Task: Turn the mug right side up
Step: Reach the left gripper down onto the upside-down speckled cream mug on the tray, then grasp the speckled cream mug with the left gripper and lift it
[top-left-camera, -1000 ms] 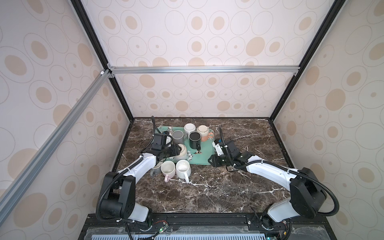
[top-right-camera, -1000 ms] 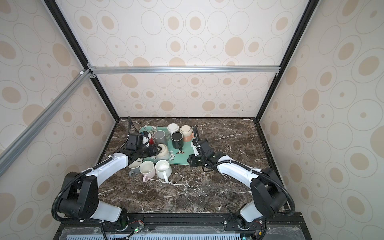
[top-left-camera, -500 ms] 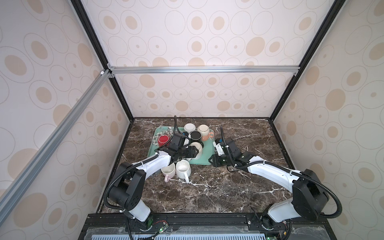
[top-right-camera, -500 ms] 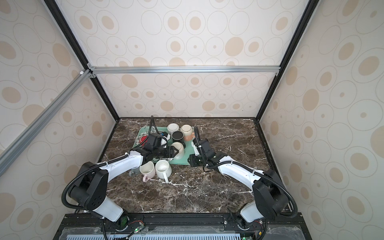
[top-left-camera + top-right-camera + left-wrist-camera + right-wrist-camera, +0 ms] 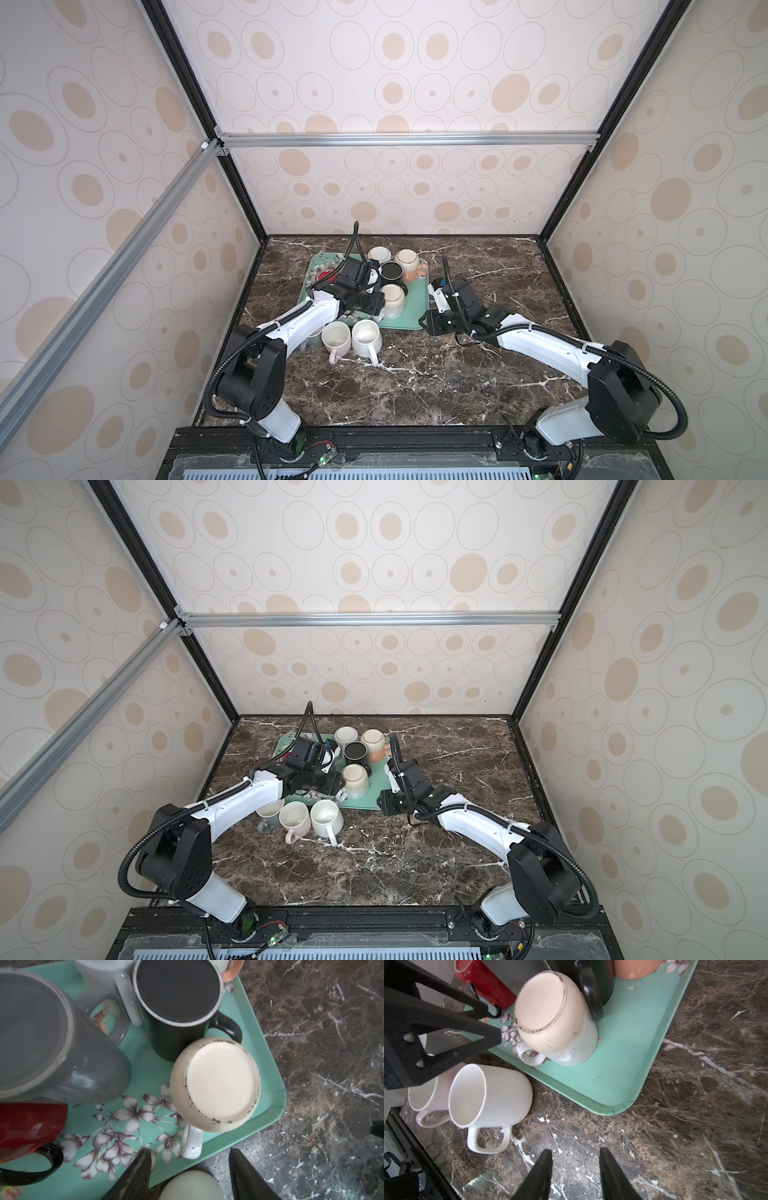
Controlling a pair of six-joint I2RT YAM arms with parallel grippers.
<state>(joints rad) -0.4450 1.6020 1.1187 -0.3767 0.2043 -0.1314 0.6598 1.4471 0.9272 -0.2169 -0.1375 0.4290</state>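
Green tray (image 5: 145,1072) lay under the left gripper (image 5: 188,1150), jaws apart and empty. Upside-down cream mug (image 5: 218,1082) sat just ahead, handle (image 5: 191,1142) toward it: probably grip the body and lift clear before rolling. Right gripper (image 5: 576,1149) parted, empty.

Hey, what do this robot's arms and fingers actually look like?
The left arm and right arm match: white shells, black joints, black ribbed cables running outside. Their fingers are black, flat and taper to points.
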